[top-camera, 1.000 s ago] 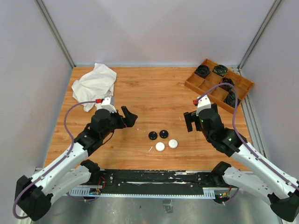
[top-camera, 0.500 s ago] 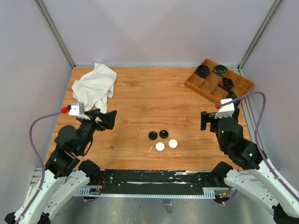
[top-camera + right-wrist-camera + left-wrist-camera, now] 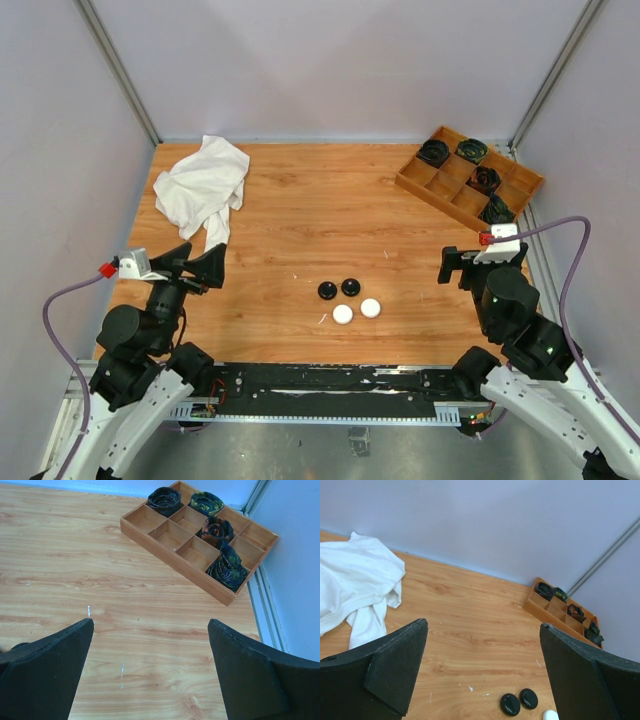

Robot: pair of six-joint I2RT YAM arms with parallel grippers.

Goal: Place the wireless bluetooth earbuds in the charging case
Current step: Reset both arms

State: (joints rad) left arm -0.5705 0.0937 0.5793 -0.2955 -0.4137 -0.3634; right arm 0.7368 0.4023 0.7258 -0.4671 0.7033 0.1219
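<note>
Though compartmented, tray [image 3: 170, 532] with four coils [image 3: 217, 529].

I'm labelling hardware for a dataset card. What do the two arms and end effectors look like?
Both arms have white links and black joints. The left end effector and right end effector each carry two broad black wedge-shaped fingers, a white camera block and a looping purple cable with a red plug.

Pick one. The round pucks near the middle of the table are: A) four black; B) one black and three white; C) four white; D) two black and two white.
D: the top view shows two black pucks lying just beyond two white pucks.
</note>
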